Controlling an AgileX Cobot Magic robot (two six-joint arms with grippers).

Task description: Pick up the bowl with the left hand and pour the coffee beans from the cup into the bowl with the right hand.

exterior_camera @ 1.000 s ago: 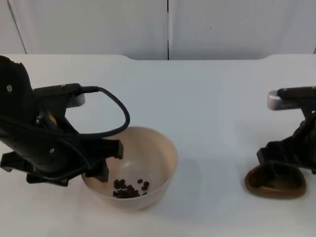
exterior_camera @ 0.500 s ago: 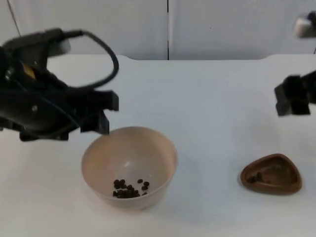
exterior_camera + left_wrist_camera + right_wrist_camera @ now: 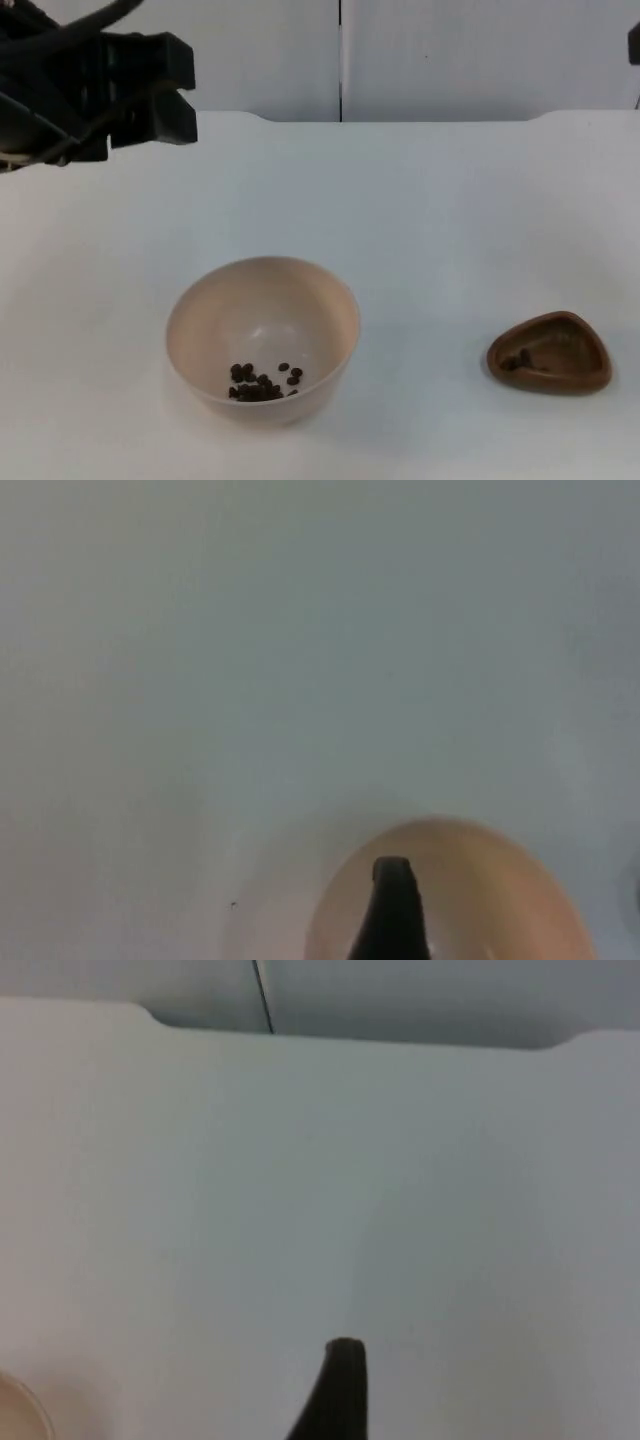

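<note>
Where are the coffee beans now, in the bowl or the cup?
Mostly in the bowl: coffee beans lie at its bottom; the cup looks nearly empty.

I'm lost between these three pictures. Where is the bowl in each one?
Top view: the bowl stands on the table, left of centre and near the front, with beans inside.
Left wrist view: its beige rim and inside show from above, partly cut off.
Right wrist view: a sliver of its rim, cut off by the picture's edge.
Shared landmark: the white table under it in all three.
</note>
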